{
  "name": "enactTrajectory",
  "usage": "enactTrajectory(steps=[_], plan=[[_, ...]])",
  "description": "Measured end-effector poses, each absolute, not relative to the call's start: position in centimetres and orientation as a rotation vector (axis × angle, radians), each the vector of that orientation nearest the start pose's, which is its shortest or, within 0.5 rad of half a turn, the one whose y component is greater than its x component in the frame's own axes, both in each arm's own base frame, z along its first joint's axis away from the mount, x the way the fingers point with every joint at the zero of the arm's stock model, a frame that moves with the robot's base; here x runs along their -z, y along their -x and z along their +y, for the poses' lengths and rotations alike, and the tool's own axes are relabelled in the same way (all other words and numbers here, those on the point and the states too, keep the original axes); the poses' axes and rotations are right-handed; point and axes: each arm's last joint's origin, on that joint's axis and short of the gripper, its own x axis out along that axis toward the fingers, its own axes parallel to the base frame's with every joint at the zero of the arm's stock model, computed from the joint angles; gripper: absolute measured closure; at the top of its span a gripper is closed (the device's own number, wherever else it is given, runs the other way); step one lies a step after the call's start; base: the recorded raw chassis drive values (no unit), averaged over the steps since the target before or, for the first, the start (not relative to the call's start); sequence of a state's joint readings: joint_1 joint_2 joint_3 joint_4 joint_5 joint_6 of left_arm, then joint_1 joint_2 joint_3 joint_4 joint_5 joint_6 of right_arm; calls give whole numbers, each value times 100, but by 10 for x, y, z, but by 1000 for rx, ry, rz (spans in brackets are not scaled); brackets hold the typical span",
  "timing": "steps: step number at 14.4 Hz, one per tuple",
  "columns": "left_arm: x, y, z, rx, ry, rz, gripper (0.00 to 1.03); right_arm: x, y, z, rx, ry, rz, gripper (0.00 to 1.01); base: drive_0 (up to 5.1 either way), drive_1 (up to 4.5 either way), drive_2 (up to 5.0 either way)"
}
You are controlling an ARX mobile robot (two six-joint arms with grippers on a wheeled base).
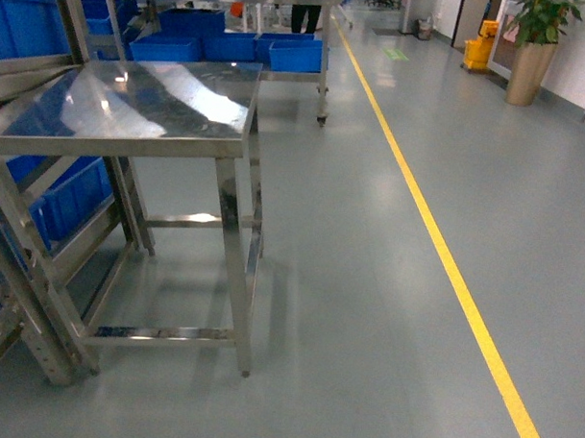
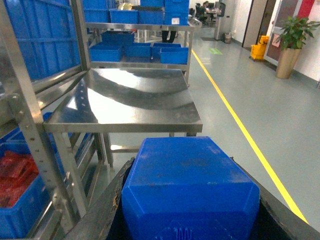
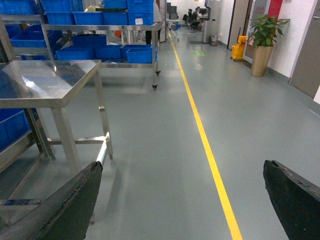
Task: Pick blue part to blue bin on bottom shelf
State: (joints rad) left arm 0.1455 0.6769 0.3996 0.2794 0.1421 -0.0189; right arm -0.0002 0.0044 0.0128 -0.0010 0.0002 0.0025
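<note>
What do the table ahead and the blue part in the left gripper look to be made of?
Table: most likely stainless steel with a polished finish, since its top mirrors the lights and the blue bins behind it.
Blue part: looks like moulded plastic, matte and slightly scuffed, with rounded edges. It sits between the fingers of the left gripper.

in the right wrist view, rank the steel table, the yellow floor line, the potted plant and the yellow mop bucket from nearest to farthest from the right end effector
1. Yellow floor line: runs up between the open right end effector fingers.
2. Steel table: left, just ahead.
3. Potted plant: far right, by the wall.
4. Yellow mop bucket: slightly beyond the plant.
</note>
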Motion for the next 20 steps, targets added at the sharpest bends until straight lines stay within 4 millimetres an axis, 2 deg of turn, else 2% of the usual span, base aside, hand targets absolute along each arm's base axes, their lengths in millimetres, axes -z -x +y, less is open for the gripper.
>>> enactTrajectory(steps=[20], plan=[[-259,-162,20,-3,19,1,59,-167,-97,0,0,-2,-3,3,8,418,-403]])
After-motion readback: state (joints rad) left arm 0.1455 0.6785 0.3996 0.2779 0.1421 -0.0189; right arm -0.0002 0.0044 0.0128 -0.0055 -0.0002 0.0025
